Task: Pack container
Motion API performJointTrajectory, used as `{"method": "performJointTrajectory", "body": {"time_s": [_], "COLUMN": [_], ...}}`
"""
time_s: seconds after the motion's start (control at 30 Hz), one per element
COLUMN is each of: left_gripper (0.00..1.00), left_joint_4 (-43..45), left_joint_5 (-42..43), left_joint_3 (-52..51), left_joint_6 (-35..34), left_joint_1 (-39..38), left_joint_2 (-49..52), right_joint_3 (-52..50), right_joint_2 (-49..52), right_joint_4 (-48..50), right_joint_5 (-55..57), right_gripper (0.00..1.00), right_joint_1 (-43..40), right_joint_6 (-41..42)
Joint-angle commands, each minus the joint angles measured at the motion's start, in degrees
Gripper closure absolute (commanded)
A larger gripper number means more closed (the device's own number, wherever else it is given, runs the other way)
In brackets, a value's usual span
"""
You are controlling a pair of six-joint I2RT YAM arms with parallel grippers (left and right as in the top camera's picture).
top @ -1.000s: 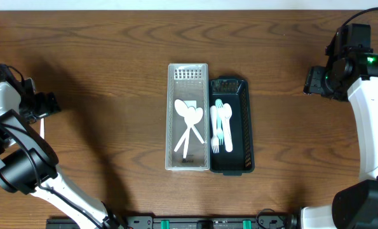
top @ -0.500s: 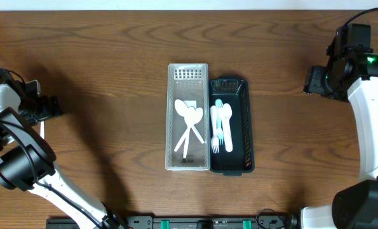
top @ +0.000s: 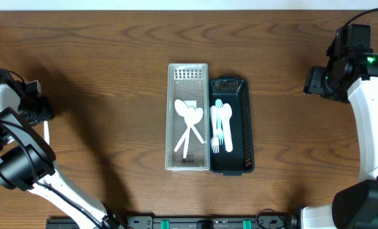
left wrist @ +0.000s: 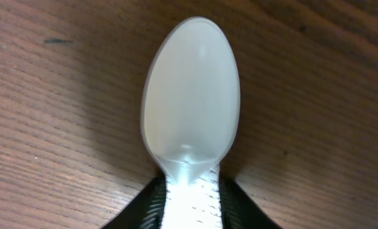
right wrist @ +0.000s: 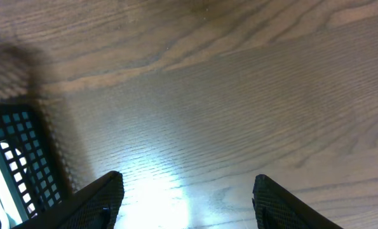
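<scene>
At the far left table edge, your left gripper [left wrist: 190, 203] is closing on a white plastic spoon [left wrist: 190, 95]. The fingers are closing around the handle right below the bowl. That short grip looks chosen so the bowl stays steady and doesn't swing on the carry. The bowl faces up over bare wood with a shadow under it; can't tell if it's lifted clear or just resting.

Mid-table sits the clear container [top: 171, 114], long side running away from you. Three white spoons [top: 189, 124] are already in it, bowls touching and handles splayed toward the near end. Touching its right wall is the black basket [top: 246, 127], holding mixed teal and white cutlery [top: 222, 127] laid lengthwise. Sorting seems to go by type, so your spoon likely belongs in the clear one with the other three. That's a guess from the layout.

Your right gripper [right wrist: 185, 197] is spread wide with nothing between the fingers [right wrist: 96, 197]. It's parked over empty table right of the basket, well out of the left arm's path. The basket's mesh corner just shows at the left of the right wrist view.

The spoon is well away from the container, so expect a long carry to the right, then a lengthwise drop.
</scene>
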Motion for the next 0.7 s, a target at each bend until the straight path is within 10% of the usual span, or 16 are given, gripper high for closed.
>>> {"method": "performJointTrajectory", "body": {"time_s": [0.0,0.17,0.67], "left_gripper": [0.76,0.94,0.94], "left_joint_4": [-0.92,-0.92,-6.01], "left_joint_5": [1.01,1.01,1.01], "left_joint_3": [-0.24,-0.24,-0.09], "left_joint_6": [0.13,-0.74,-5.73], "left_joint_1": [0.24,0.24,-5.14], "left_joint_2": [2.36,2.36,-10.10], "right_joint_3": [0.39,0.39,0.39], "right_joint_2": [-0.04,-0.04,-0.04], "right_joint_4": [-0.04,-0.04,1.09], "right_joint_5": [-0.07,-0.07,-0.04], "right_gripper": [0.32,0.32,0.31], "right_joint_1": [-0.42,-0.42,-0.44], "right_joint_6": [0.85,0.85,0.83]}}
